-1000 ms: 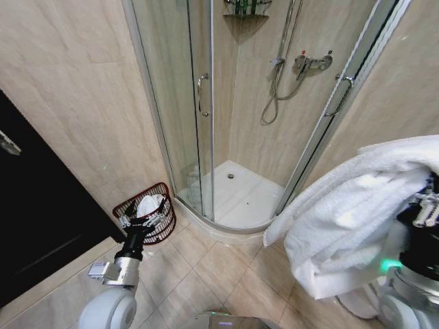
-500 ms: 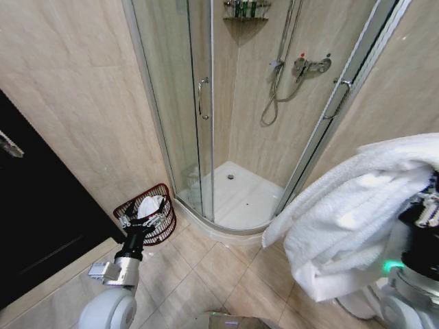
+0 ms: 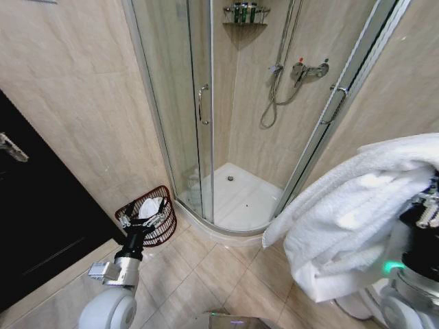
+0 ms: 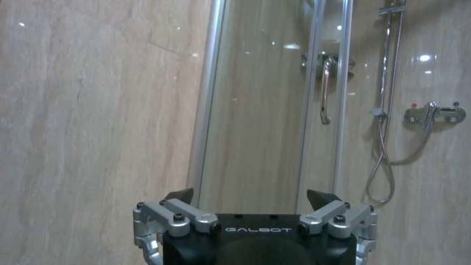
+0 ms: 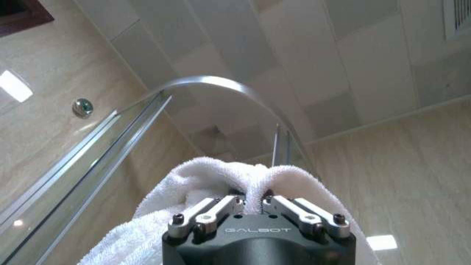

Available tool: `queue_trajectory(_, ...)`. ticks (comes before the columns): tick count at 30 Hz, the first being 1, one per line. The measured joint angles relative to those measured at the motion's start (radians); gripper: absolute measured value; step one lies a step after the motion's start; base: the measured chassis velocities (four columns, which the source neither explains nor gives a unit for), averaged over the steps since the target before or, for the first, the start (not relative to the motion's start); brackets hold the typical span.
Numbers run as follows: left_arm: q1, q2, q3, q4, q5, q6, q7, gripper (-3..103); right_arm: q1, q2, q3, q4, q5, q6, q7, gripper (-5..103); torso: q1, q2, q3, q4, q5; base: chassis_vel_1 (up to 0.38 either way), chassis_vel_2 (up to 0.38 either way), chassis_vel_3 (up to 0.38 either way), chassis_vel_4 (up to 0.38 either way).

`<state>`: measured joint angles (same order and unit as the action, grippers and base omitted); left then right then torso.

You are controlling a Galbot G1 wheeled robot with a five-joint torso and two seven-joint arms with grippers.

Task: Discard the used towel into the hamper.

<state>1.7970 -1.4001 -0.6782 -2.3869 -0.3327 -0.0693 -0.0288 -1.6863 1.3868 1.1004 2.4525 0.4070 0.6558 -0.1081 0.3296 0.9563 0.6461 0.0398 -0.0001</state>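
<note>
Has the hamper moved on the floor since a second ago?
No. The hamper sits just as close to the shower door frame; both dropped slightly in the head view together, so the camera moved.

Towel (image 3: pixel 343 219) white — hamper (image 3: pixel 163 218) reddish-brown openwork.

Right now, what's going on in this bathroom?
The right claw is shut on a white towel, holding it raised at the robot's right side, with the cloth draped down over the arm. The hamper sits on the tiled floor by the shower enclosure, off to the robot's left, with something white already inside. The left claw is open and empty, held low in front of the hamper. The towel is not yet over the hamper.
</note>
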Motion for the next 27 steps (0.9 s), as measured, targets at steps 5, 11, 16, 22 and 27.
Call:
queue_trajectory(5,0.000,0.000,0.000,0.000,0.000,0.000,0.000,100,-0.010,0.001,0.005,0.004,0.006,0.001,-0.002,8,0.009,0.021,0.011,0.0000,0.0001,0.000,0.000,0.000,0.000)
queue_trajectory(11,0.000,0.000,0.000,0.000,0.000,0.000,0.000,100,-0.012,-0.002,0.016,0.007,0.016,0.001,-0.002,8,0.023,0.052,0.029,0.0000,0.0000,0.000,0.000,0.000,0.000)
queue_trajectory(16,0.000,0.000,0.000,0.000,0.000,0.000,0.000,100,-0.014,0.000,0.017,0.009,0.017,0.001,-0.002,8,0.033,0.074,0.042,0.0000,0.0001,0.000,0.000,0.000,0.000)
queue_trajectory(22,0.000,0.000,0.000,0.000,0.000,0.000,0.000,100,-0.011,-0.010,0.018,0.017,0.017,-0.004,0.002,8,0.046,0.106,0.060,0.0000,0.0000,0.000,0.000,0.000,0.000)
queue_trajectory(27,0.000,0.000,0.000,0.000,0.000,0.000,0.000,100,-0.011,-0.012,0.020,0.018,0.022,-0.004,0.011,8,0.058,0.133,0.075,0.0000,0.0001,0.000,0.000,0.000,0.000)
